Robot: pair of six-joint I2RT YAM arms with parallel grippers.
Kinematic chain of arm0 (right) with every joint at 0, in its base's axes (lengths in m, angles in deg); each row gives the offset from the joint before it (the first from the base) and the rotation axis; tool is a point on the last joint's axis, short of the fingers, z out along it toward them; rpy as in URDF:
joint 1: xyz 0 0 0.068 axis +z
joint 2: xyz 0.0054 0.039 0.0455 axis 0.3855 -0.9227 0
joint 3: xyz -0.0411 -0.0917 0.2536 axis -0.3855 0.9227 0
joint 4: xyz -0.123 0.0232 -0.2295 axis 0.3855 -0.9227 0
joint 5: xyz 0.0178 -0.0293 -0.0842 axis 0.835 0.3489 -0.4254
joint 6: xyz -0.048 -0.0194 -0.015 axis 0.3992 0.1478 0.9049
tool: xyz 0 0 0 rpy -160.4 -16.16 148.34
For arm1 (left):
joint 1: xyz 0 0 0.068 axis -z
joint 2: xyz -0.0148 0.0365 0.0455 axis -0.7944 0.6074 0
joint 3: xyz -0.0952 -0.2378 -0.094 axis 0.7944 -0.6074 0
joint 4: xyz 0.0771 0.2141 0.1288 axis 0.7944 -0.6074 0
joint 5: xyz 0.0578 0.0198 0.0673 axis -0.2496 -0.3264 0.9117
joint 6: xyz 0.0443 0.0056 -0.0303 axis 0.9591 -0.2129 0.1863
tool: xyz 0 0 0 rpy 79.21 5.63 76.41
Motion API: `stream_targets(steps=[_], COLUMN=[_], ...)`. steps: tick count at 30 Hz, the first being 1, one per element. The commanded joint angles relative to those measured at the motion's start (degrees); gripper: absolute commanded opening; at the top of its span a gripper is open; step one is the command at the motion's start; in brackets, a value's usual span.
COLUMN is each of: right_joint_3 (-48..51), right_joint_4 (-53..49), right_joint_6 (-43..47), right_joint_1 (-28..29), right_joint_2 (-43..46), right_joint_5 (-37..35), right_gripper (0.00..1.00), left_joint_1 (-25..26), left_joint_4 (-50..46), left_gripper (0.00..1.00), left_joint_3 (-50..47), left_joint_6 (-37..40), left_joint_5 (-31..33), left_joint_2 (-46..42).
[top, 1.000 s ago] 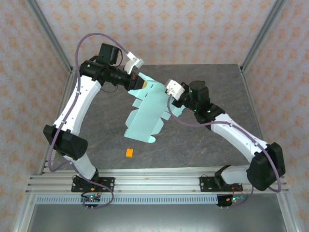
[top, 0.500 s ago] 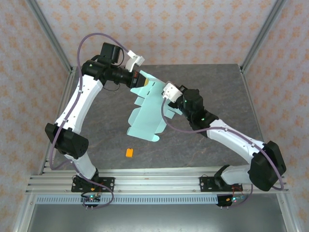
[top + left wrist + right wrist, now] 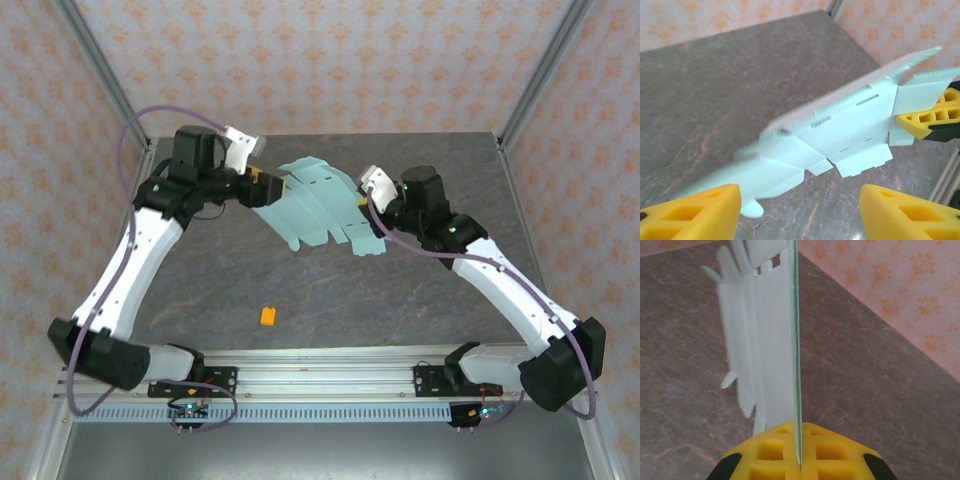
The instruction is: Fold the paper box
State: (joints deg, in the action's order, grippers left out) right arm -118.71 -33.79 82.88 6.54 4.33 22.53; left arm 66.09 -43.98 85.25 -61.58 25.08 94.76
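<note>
The paper box (image 3: 318, 205) is a flat pale mint die-cut sheet with flaps and slots, held in the air above the table's back middle. My right gripper (image 3: 363, 206) is shut on its right edge; in the right wrist view the sheet (image 3: 771, 330) stands edge-on, pinched between the yellow pads (image 3: 799, 452). My left gripper (image 3: 262, 186) is at the sheet's left end, open. In the left wrist view the sheet (image 3: 840, 130) lies ahead of the spread fingers (image 3: 695, 210), and the right gripper's fingers (image 3: 930, 117) clamp its far end.
A tiny orange block (image 3: 268, 316) lies on the grey stone-patterned table (image 3: 400, 300), nearer the front, left of centre. Aluminium frame posts (image 3: 540, 70) and patterned walls bound the back and sides.
The left gripper has let go of the sheet and drawn back to the left. The sheet has swung from hanging steeply to lying flatter and farther back, now held by the right gripper alone.
</note>
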Motion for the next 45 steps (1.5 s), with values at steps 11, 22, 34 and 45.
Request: stream_targets(steps=[11, 22, 34, 45], right_joint_3=[-14.3, -16.3, -18.7, -27.2], right_joint_4=[-17.0, -24.9, -33.4, -36.2], right_joint_6=[-7.8, -17.8, -16.4, -10.5], right_joint_1=[-6.1, -7.1, -11.1, -11.3], right_joint_2=[-6.4, -9.9, -20.3, -33.3], right_joint_5=[14.4, 20.1, 6.6, -3.4], right_gripper=[0.00, 0.00, 0.00, 0.00], left_joint_1=[0.1, 0.6, 14.8, 20.4], left_joint_4=[15.5, 16.8, 18.4, 29.0], left_gripper=[0.82, 0.81, 0.72, 0.53], left_joint_3=[-12.5, -12.5, -20.3, -20.7], left_joint_6=[11.6, -2.0, -9.4, -5.1], left_joint_5=[5.0, 15.3, 16.4, 11.5], left_joint_2=[-5.1, -4.1, -2.1, 17.2])
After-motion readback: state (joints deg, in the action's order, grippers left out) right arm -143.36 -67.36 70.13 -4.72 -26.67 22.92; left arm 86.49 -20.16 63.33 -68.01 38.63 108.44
